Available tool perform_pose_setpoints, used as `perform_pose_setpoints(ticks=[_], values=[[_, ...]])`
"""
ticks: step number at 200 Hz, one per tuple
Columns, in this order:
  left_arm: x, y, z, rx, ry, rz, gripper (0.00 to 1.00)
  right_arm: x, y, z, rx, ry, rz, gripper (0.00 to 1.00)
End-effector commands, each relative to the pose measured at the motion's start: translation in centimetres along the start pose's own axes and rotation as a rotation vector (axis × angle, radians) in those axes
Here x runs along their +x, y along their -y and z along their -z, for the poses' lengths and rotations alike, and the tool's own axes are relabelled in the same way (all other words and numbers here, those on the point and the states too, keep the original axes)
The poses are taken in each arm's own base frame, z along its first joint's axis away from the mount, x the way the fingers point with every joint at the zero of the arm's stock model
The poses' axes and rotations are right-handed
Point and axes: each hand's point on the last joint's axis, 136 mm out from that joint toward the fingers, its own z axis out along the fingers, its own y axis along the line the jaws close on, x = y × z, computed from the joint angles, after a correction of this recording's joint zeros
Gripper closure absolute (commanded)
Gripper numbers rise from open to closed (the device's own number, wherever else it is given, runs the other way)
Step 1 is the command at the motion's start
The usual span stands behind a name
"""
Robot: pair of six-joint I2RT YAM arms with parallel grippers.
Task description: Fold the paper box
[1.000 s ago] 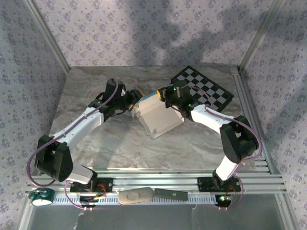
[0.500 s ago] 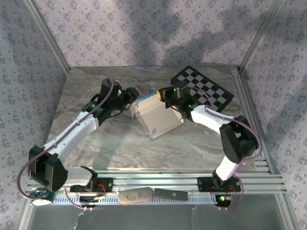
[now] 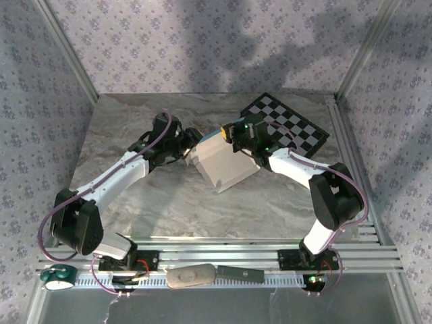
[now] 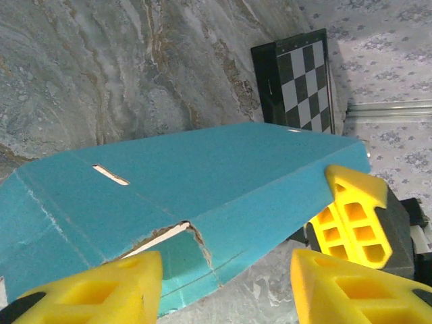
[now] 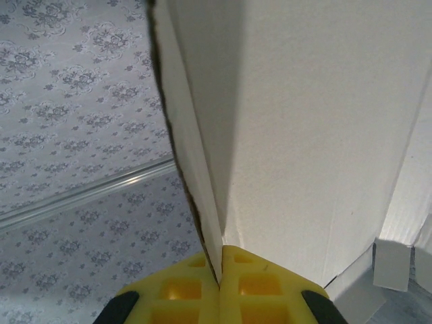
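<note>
Box (image 3: 221,164) sits mid-table toward the back, partly folded and propped at a tilt. From above, its white inner face is up, with a thin turquoise strip along the far edge. Left wrist view: the turquoise outer face (image 4: 202,175) is a long panel with fold creases and one short slot cut through near its left end. A ragged tear at the near corner shows white card under the colour. Right wrist view: plain white card (image 5: 304,135), two panels meeting at a sharp fold. Right gripper (image 5: 220,270) is clenched on the box, with the card's edge pinched between its yellow fingers at the far upper end, next to the checkerboard (image 3: 288,128). Left gripper (image 4: 226,290) is at the box's left end with its jaws apart. The torn corner lies between the yellow fingers (image 4: 101,293) and is not clamped, with a gap to the right-hand one. Marbled table (image 3: 135,115) underneath. The checkerboard lies flat at the back right corner, just behind the box.
</note>
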Motion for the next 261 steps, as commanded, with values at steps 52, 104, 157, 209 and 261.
perform_pose_setpoints(ticks=[52,104,157,209,261], values=[[-0.5,2.1,-0.9,0.054,-0.004,0.108,0.51,0.5,-0.9,0.5,-0.038,-0.007,-0.001,1.00],[-0.6,2.4,-0.6,0.070,0.013,0.133,0.57,0.5,-0.1,0.2,-0.038,-0.006,-0.015,1.00],[0.0,1.4,-1.9,0.072,-0.009,0.160,0.78,0.6,0.2,0.2,-0.039,-0.010,-0.021,1.00],[-0.2,1.0,-2.1,0.068,0.002,0.169,1.00,0.7,0.3,0.5,-0.042,-0.012,-0.023,1.00],[-1.7,1.5,-1.7,0.138,0.031,0.091,0.92,0.3,1.7,1.1,-0.019,0.001,-0.023,1.00]])
